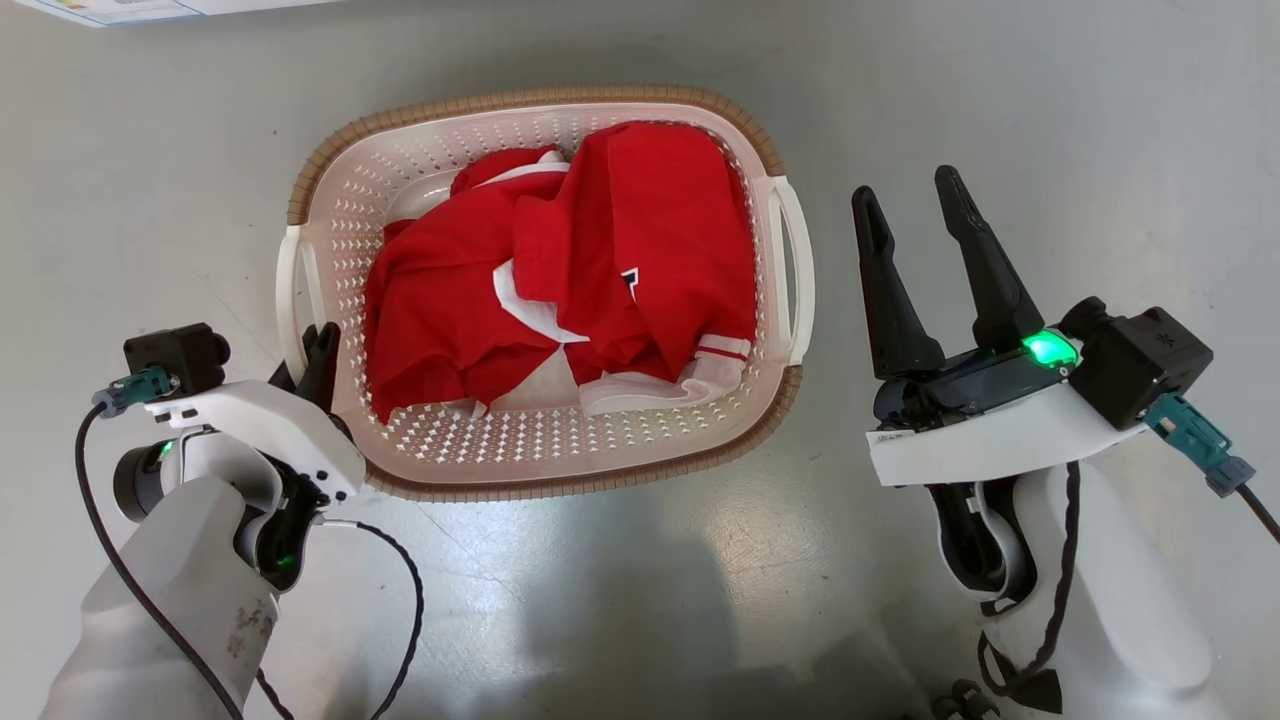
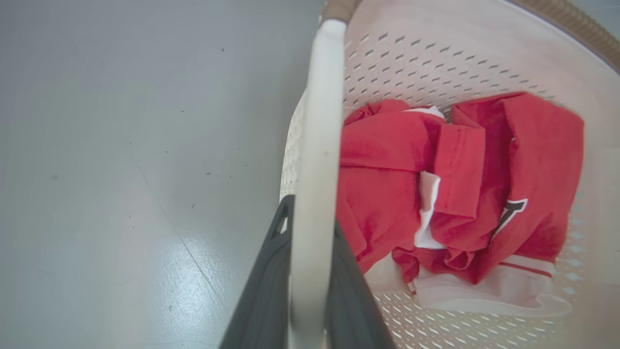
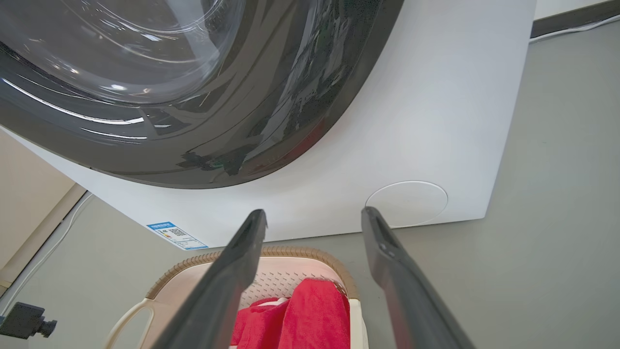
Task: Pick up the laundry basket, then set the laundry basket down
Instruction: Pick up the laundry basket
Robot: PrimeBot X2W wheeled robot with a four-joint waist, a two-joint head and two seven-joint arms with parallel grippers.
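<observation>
The laundry basket (image 1: 520, 100), cream perforated plastic with a brown woven-look rim, sits in the middle of the head view with red and white clothes (image 1: 600, 260) inside. My left gripper (image 1: 322, 345) is shut on its left white loop handle (image 1: 290, 290). In the left wrist view the two dark fingers (image 2: 264, 291) clamp that handle (image 2: 319, 121). My right gripper (image 1: 908, 190) is open, a little right of the right handle (image 1: 795, 270) and not touching it. I cannot tell whether the basket's base touches the floor.
A white washing machine (image 3: 436, 121) with a dark round door (image 3: 193, 87) stands just beyond the basket (image 3: 271, 254). Bare grey floor (image 1: 640, 600) lies all around it. My right gripper (image 3: 314, 213) points toward the machine's lower front.
</observation>
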